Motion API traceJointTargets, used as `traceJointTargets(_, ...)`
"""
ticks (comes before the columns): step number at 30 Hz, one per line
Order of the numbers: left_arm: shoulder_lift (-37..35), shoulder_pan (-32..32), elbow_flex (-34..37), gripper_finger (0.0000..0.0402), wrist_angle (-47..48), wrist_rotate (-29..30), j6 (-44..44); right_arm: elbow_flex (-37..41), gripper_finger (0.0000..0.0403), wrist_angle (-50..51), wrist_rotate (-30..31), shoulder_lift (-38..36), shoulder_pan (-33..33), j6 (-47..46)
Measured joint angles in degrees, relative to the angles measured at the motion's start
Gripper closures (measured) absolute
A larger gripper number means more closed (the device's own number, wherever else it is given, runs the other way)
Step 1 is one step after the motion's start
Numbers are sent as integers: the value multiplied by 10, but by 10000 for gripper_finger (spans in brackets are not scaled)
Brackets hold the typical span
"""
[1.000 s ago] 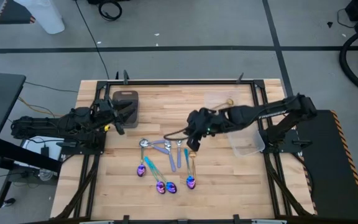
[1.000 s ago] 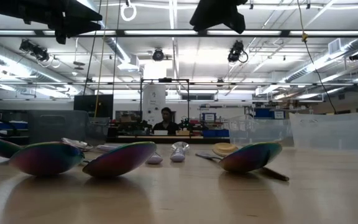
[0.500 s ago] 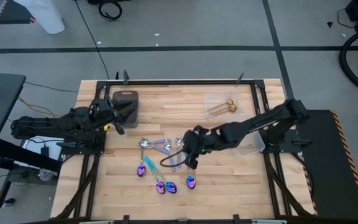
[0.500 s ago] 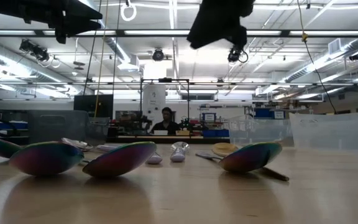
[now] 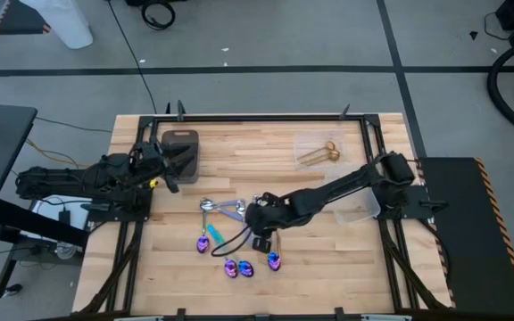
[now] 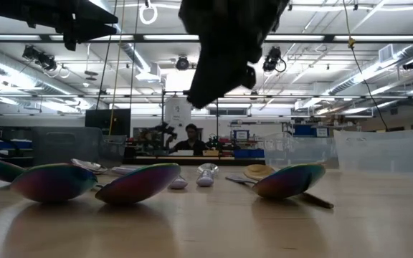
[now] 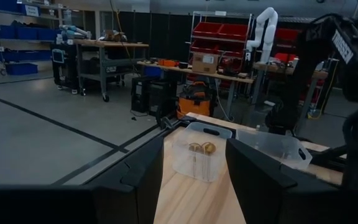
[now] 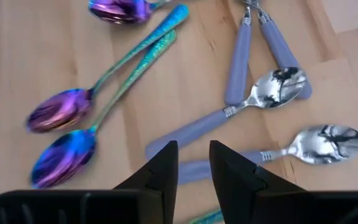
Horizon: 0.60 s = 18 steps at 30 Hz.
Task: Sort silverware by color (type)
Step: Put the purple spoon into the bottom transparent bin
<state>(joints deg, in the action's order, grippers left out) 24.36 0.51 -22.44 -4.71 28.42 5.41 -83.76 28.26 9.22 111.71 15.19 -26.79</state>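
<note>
Your right gripper (image 8: 193, 163) hangs over the mixed spoons (image 8: 263, 93) at mid-table, its fingers a narrow gap apart, holding nothing. Your left gripper (image 7: 194, 171) waits partly open at the left edge. No brand or label reads clearly anywhere.

The pale wooden surface (image 5: 239, 165) carries a dark grey tray (image 5: 180, 148) at far left. Clear plastic containers (image 5: 315, 150) sit at the right. Spoons (image 5: 230, 239) lie scattered near its middle.
</note>
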Motion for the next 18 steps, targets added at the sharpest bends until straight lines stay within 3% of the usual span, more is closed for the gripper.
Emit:
traceJointTargets(11, 0, 0, 0, 219, 1, 0, 0, -43, 228, -1, 85, 82, 0, -29)
traceJointTargets(18, 0, 0, 0, 219, 1, 0, 0, -72, 218, -12, 126, 133, 6, -26)
